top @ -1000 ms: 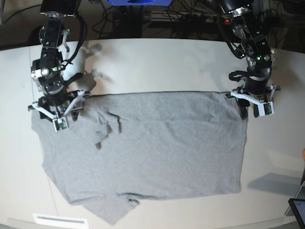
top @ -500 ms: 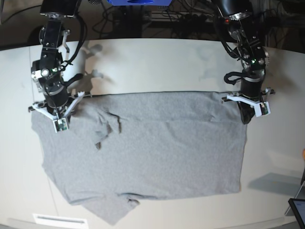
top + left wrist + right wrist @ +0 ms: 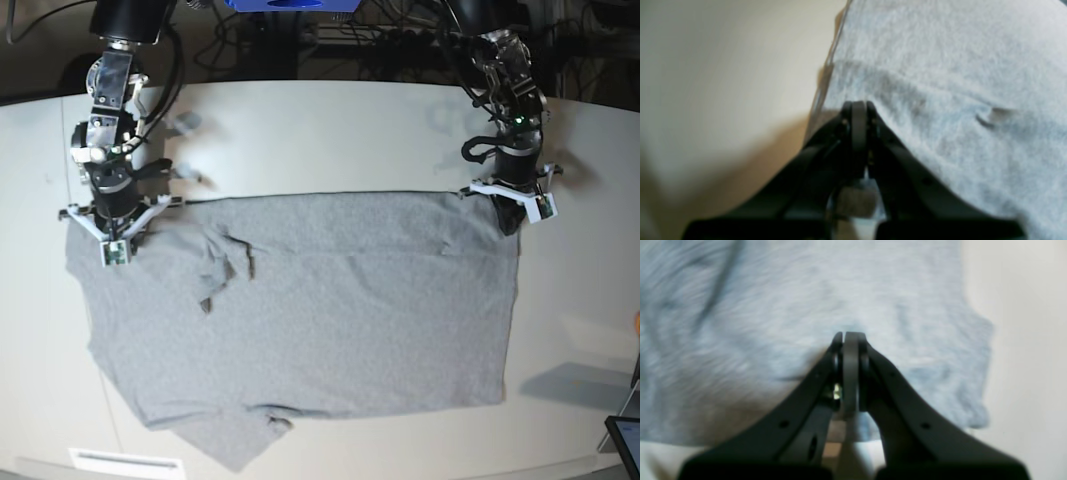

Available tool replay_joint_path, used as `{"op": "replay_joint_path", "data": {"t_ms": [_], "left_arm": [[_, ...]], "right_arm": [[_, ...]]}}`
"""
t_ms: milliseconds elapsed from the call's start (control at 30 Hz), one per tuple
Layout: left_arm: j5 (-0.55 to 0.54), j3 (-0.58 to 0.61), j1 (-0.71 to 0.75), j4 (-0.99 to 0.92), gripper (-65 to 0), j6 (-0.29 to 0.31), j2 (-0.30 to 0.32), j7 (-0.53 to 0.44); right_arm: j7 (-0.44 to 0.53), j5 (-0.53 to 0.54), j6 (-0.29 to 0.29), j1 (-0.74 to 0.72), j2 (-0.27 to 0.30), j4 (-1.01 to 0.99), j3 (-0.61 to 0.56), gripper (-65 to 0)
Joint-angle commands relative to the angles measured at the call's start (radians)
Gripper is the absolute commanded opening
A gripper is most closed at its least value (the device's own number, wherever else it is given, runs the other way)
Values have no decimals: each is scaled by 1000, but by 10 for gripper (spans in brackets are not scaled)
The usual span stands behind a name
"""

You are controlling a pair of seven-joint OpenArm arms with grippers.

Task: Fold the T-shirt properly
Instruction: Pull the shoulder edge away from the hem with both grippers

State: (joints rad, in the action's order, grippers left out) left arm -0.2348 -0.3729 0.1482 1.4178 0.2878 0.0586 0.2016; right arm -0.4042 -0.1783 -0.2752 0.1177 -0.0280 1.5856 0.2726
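Since a second ago both hands have closed from wide apart, and the grey T-shirt (image 3: 310,310) is lying flat on the table (image 3: 330,130) with its far corners below the left hand (image 3: 509,225) and the right hand (image 3: 112,245), both empty.

A broad, pale cream table (image 3: 330,130) fills nearly the whole base view, its far edge curving gently from left to right. Beyond that edge the room is dark: a tangle of black cables (image 3: 400,40) lies along the far side, and a bright blue object (image 3: 290,5) is cut off by the top of the view. Soft shadows fall on the tabletop at far left and at near right. Near the front left edge a white strip-shaped label (image 3: 125,462) is stuck to the table. At the near right corner a dark tablet-like device (image 3: 625,440) pokes into view.
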Motion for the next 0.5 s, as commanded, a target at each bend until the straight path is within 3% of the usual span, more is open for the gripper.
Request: {"op": "replay_joint_path", "data": {"t_ms": [0,100,200,467], "left_arm": [[-8,-2,-9,31,-650,1,10,2],[-8,-1,-9,56,-650,1,13,83],[1,2,-8,62,-650,1,13,104],[274,-2,12,62,-650,1,-35,101]], "right_arm": [[24,7,1,-10,0,20,12,-650],[24,6,1,-6,0,17,29,-650],[23,6,1,-2,0,17,32,-650],[-19,6,1,21,0,17,32,-650]]}}
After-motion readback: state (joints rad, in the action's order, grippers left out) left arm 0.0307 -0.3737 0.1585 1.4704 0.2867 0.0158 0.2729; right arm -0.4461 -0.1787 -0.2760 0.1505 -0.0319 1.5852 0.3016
